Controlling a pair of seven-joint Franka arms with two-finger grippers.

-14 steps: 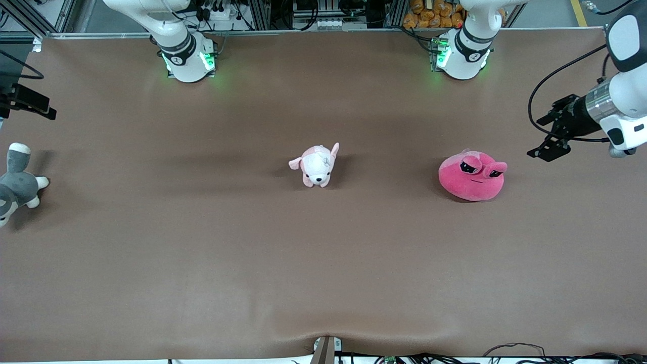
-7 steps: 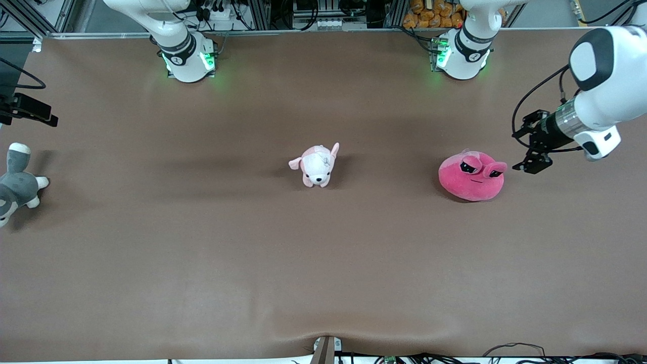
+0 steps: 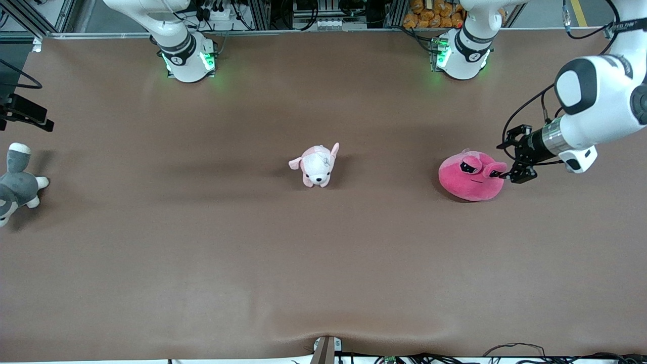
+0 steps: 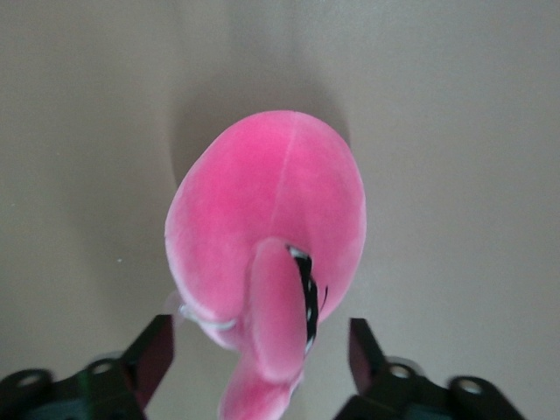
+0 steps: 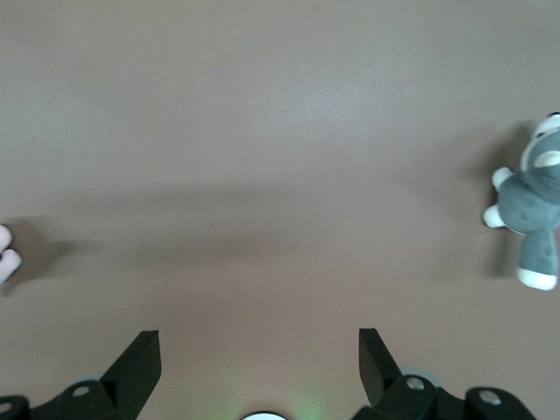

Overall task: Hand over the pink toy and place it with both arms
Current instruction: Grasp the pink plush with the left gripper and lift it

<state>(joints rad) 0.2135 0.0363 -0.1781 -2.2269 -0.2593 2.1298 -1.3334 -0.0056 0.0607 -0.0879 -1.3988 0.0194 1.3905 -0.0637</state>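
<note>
Two arms share a brown table (image 3: 323, 263), and mostly the left arm (image 3: 591, 108) has been moving. Over the last second it has swung in from the table's edge at its own end and lowered, so the left gripper (image 3: 505, 164) now sits right at the side of the pink toy (image 3: 471, 175), beside the bulging eye on that side. Its wrist view shows the fingers (image 4: 153, 350) spread wide with the plush between them, not yet touching either one. My reading is that the reach is nearly finished and the squeeze comes next; handover and placing are all still to do.

The right arm reaches in from the front view's left edge, and this arm waits. Its right gripper (image 5: 258, 363) hangs wide open and empty over bare table, between the husky and the puppy.

Toward the right arm's end lies the grey-and-white husky plush (image 3: 15, 183), and the pale pink-and-white puppy plush (image 3: 316, 165) stands mid-table, well apart from the pink toy. Neither has shifted.

No containers appear anywhere, so nothing yet marks a placing spot.
</note>
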